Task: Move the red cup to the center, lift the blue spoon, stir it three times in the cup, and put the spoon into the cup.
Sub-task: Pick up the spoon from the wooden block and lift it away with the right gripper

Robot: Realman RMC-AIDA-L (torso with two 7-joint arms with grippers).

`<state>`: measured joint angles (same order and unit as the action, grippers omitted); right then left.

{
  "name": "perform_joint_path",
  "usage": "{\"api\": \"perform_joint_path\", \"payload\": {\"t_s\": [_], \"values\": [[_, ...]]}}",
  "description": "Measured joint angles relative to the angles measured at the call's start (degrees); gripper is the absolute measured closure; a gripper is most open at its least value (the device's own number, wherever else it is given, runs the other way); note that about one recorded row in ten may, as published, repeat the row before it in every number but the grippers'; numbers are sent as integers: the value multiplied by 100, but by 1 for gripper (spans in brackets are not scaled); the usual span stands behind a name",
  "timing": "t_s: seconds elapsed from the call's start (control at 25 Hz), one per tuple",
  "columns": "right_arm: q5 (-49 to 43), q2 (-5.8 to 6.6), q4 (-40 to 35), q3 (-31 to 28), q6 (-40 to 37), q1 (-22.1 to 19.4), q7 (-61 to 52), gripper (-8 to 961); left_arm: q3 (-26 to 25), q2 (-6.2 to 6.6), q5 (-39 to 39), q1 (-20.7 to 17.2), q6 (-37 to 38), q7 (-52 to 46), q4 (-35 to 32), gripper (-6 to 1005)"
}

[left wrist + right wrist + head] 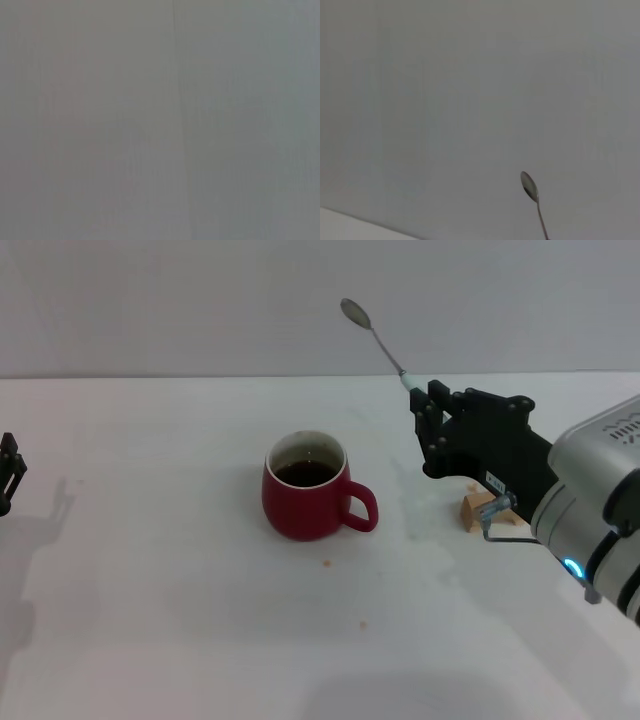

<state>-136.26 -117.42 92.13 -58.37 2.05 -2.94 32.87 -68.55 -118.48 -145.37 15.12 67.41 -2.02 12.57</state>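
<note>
The red cup [306, 498] stands upright near the middle of the white table [150, 620], handle toward the right, with dark liquid inside. My right gripper [425, 430] is up in the air to the right of the cup, shut on the blue spoon [375, 335]. The spoon's metal bowl points up and away, well above the cup; its handle is hidden in the fingers. The right wrist view shows the spoon's bowl and neck [532, 192] against the grey wall. My left gripper [8, 475] sits at the table's far left edge, away from everything.
A tan wooden block [482, 510] lies on the table under my right arm, partly hidden by it. A few small crumbs [327, 562] lie in front of the cup. A grey wall rises behind the table's far edge.
</note>
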Motion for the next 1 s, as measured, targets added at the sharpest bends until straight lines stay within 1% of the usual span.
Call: {"api": "perform_joint_path", "payload": {"t_s": [0.12,0.24,0.48,0.56,1.0], "values": [[-98,-65,127,-121,256,-22,0,829,0,0,0,0,0,0,0,157],[-137,-91,210,-188,423,-23,0,829,0,0,0,0,0,0,0,157],[-146,-107,342,-278,683,-4,0,829,0,0,-6,6,0,0,0,157],[-147,-120,448,-361,907,14,0,829,0,0,-10,9,0,0,0,157],[-147,-135,627,-531,1309,61,-1,829,0,-5,-17,9,1,0,0,157]]}}
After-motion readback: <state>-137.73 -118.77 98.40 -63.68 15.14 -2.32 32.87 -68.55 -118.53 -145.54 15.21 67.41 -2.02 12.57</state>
